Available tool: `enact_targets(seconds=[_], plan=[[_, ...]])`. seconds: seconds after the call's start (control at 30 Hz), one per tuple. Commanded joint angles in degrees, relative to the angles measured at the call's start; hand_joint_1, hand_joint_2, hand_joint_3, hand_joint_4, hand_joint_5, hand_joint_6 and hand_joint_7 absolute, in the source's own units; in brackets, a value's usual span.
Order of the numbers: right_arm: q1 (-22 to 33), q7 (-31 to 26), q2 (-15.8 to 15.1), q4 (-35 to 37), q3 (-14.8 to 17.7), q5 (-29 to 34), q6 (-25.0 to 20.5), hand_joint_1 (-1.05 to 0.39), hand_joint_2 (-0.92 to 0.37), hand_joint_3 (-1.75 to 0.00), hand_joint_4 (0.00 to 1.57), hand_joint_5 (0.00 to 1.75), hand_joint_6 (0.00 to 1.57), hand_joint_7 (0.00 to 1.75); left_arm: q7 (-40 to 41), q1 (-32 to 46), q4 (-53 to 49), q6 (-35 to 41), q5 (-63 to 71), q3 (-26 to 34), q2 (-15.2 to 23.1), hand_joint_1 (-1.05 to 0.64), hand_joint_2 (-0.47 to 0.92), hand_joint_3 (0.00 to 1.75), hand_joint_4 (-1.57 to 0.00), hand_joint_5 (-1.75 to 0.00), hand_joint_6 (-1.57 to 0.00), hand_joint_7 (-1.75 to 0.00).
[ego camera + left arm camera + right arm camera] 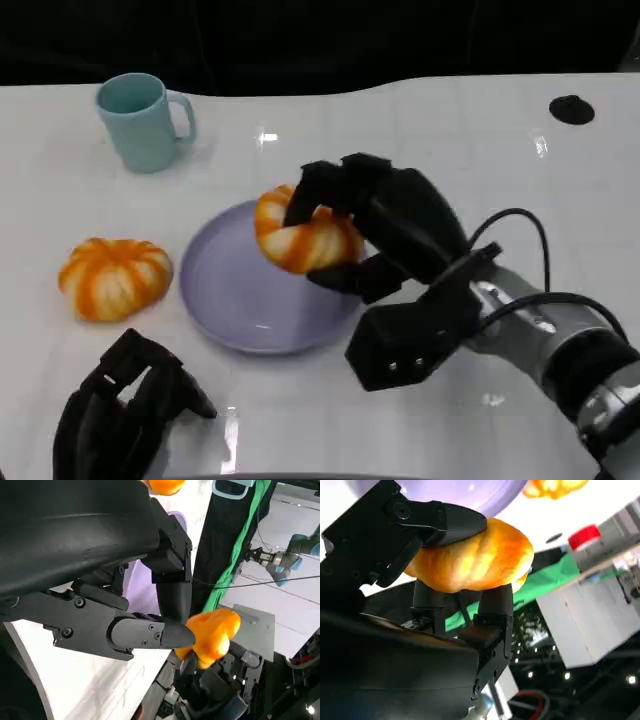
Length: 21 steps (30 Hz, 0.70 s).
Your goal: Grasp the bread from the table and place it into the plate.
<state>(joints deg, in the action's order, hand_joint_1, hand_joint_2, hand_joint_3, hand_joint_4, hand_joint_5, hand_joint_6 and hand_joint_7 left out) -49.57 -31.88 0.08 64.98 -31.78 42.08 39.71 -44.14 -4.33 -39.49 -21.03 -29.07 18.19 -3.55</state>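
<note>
**Bread carried over the plate, release pending**

White table (420,120) against a dark background, described from left to right. Far left: a pale blue mug (140,122). Near left: a second orange bun (114,278) resting on the table, with the left hand (120,412) nearest the robot, fingers curled loosely and holding nothing. Centre: the lilac plate (225,295). Right of centre: the right hand (385,235) grips the bread (300,235), fingers wrapped over its top and thumb beneath, as the right wrist view confirms. The bread sits over the plate's far right portion; it does not touch the plate yet. Judged step: placement. The next move calls for lowering, then spreading the fingers to release.
</note>
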Motion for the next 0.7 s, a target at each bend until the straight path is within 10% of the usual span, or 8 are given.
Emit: enact_targets(seconds=[0.03, 0.4, 0.5, 0.6, 0.7], plan=[[-3.42, -1.89, 2.34, 2.45, -2.31, 2.76, -3.77, -0.07, -0.49, -1.10, 0.84, 1.75, 0.66, 1.75, 0.06, 0.47, -0.05, -1.02, 0.46, 0.21, 1.08, -0.58, 0.92, 0.25, -0.63, -1.75, -0.50, -1.53], [-5.36, -9.57, 6.74, 7.46, -6.99, 7.31, -10.22, -0.04, -0.49, -0.94, 0.85, 1.75, 0.63, 1.75, 0.60, 0.60, 0.16, -1.52, 1.49, -0.05, 1.22, -0.61, 0.92, 0.25, -0.64, -1.75, -0.50, -1.57], [-5.51, -9.78, 6.71, 7.96, -7.69, 7.41, -9.89, -0.06, -0.57, -0.68, 0.85, 1.65, 0.76, 1.26, -0.33, 0.56, 0.15, -0.91, 0.74, 0.12, 1.10, -0.59, 0.92, 0.25, -0.62, -1.75, -0.48, -1.57], [-6.15, -4.88, 6.38, 8.05, -8.21, 7.26, -11.40, -0.21, -0.76, -0.26, 0.75, 1.05, 0.82, 0.37, -0.46, 0.48, 0.07, -0.73, 0.48, 0.19, 1.01, -0.60, 0.92, 0.23, -0.63, -1.75, -0.49, -1.56], [-6.42, -1.37, 6.12, 7.76, -8.68, 7.16, -12.26, -0.36, -0.89, -0.08, 0.69, 0.46, 0.70, 0.05, -0.27, 0.47, 0.12, -0.66, 0.46, 0.20, 0.95, -0.60, 0.92, 0.22, -0.63, -1.75, -0.50, -1.55]])
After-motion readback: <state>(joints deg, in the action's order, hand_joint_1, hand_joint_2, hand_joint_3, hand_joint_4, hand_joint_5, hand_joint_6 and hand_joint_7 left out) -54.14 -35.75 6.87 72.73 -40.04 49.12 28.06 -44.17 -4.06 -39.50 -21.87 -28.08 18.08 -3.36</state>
